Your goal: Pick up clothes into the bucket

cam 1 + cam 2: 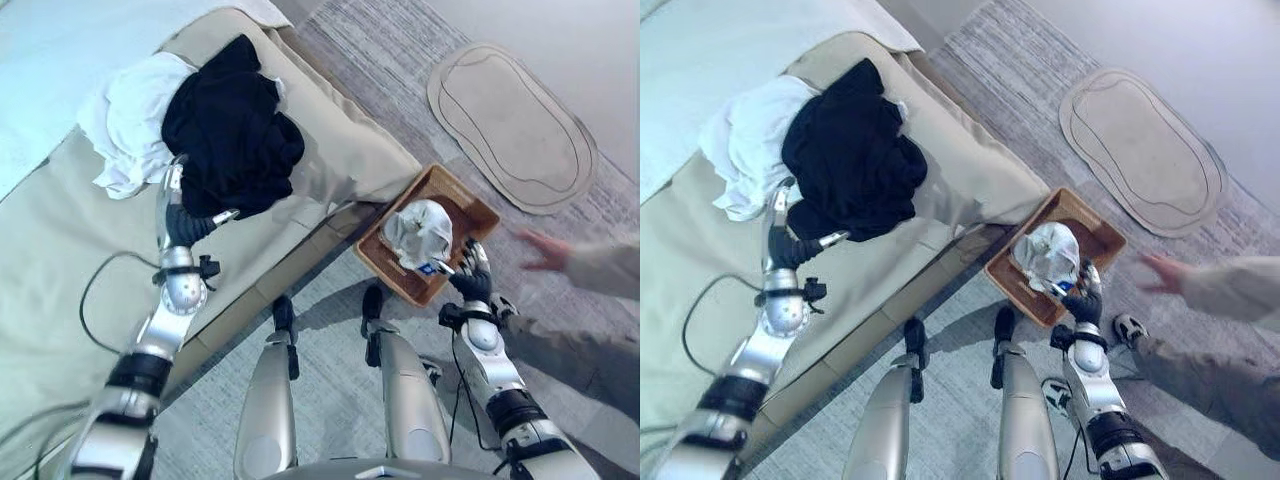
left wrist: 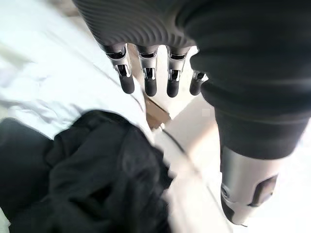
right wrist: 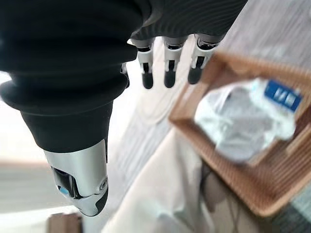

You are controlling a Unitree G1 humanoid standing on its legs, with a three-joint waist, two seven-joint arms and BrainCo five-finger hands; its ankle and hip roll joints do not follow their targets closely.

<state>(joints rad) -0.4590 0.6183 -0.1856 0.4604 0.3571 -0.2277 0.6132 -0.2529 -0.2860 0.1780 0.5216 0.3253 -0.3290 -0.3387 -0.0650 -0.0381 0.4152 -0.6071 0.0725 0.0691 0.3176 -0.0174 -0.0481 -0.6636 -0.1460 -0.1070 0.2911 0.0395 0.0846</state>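
Beige bed, left of frame: black garment beside white garment. Left robot hand open at it. Grey carpet: brown woven basket holding pale cloth; right robot hand open.

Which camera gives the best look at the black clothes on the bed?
The left eye view: the black garment shows whole, heaped on the bed over white clothes, just past the open left hand. The right eye view shows the same. The left wrist view shows part of it, close. The right wrist view looks at the basket.
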